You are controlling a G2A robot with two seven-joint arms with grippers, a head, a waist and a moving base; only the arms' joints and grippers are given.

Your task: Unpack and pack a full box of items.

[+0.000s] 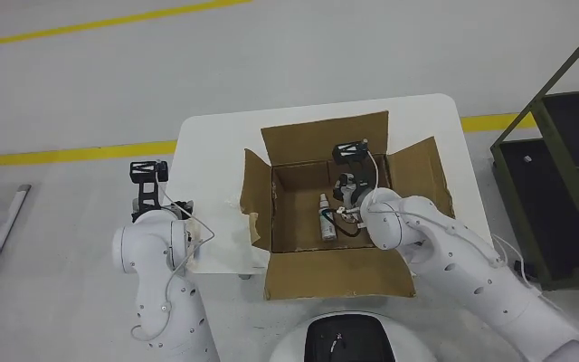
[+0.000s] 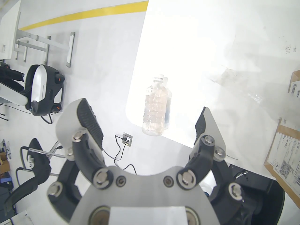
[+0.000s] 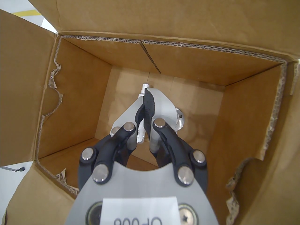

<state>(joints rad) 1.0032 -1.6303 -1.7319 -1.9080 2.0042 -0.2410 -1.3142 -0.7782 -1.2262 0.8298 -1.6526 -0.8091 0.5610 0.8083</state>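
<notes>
Judging by the layout, unpacking is taken as nearly finished, though an early packing stage cannot be ruled out.

- The box (image 1: 330, 271) is seen open on the counter (image 1: 217, 145), flaps folded out, floor mostly bare.
- One small spray bottle (image 1: 327, 220) is left lying on the box floor.
- A clear bottle (image 2: 155, 99) is laid on its side outside the box, near the counter's rounded corner.
- The right gripper (image 3: 145, 101) is positioned inside the box, beside the spray bottle. Its pads are pressed together with nothing seen between them, so the bottle is not judged as gripped.
- The left gripper (image 2: 143, 108) is held above the counter edge, spread wide. The clear bottle is framed between the fingers but sits apart from them, untouched.

Still to be done, by estimate: spray bottle lifted out, both bottles returned, flaps closed.

Writing:
- Printed labels with barcodes are seen on the box's outer wall, a large label (image 2: 284, 155) and a smaller label (image 2: 294, 87). The print is not transcribed.
- A white sticker (image 3: 140, 211) is fixed to the right gripper's plate, its characters cut off.
- No label is made out on the clear bottle.
- Any print on the spray bottle is too small to be read.
</notes>
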